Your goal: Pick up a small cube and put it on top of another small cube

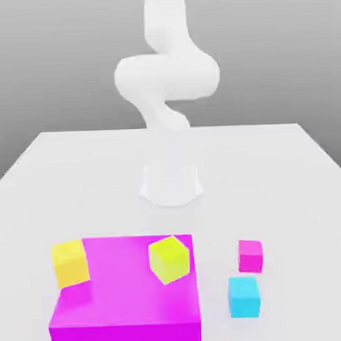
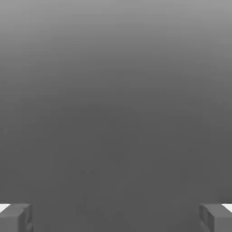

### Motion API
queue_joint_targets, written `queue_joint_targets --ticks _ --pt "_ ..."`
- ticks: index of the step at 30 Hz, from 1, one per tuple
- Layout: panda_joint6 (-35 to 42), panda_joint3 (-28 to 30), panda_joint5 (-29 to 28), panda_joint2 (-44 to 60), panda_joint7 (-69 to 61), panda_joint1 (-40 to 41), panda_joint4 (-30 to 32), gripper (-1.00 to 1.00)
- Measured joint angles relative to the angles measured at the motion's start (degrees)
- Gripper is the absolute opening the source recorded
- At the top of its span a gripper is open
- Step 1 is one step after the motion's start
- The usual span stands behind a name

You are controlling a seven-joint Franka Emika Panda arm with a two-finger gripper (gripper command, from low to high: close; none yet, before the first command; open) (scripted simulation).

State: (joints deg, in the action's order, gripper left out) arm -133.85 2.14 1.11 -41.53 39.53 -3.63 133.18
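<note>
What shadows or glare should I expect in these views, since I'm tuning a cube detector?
Exterior view: the arm washes out into near-white, blending with the pale table; the magenta box keeps strong color. Hand view: dim grey gradient, darker between the fingers.

The arm [image 1: 167,76] in the exterior view is plain white, with thick, rounded, smooth segments and bulging joints at upper centre. Its base flares at mid-frame. In the hand view's lower corners, the blocky fingertips [image 2: 16,217] are dark grey.

arm [image 1: 167,76]: cropped above | big magenta block [image 1: 129,292]: cropped below | claw [image 2: 116,215]: partly cropped
</note>
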Motion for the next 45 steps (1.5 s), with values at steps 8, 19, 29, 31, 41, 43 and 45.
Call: queue_joint_targets --ticks 8,19,29,31,41,43,45 --pt "-6.61 6.1 4.25 14.04 -20.96 -10.86 4.52 0.0" --pt "-15.45 9.03 10.17 33.05 -49.3 -20.53 10.56 0.0" --pt "-24.28 7.88 5.38 48.85 -67.75 -24.11 16.39 0.0" --pt "-26.67 7.5 4.64 52.07 -69.37 -24.02 16.55 0.0" --pt "-34.71 3.16 7.99 62.35 -72.59 -20.59 14.82 -1.0" --pt "-35.16 2.86 8.21 62.97 -72.73 -20.33 14.71 -1.0" --pt "-33.69 3.72 7.4 61.07 -72.21 -21.01 15.04 -1.0"
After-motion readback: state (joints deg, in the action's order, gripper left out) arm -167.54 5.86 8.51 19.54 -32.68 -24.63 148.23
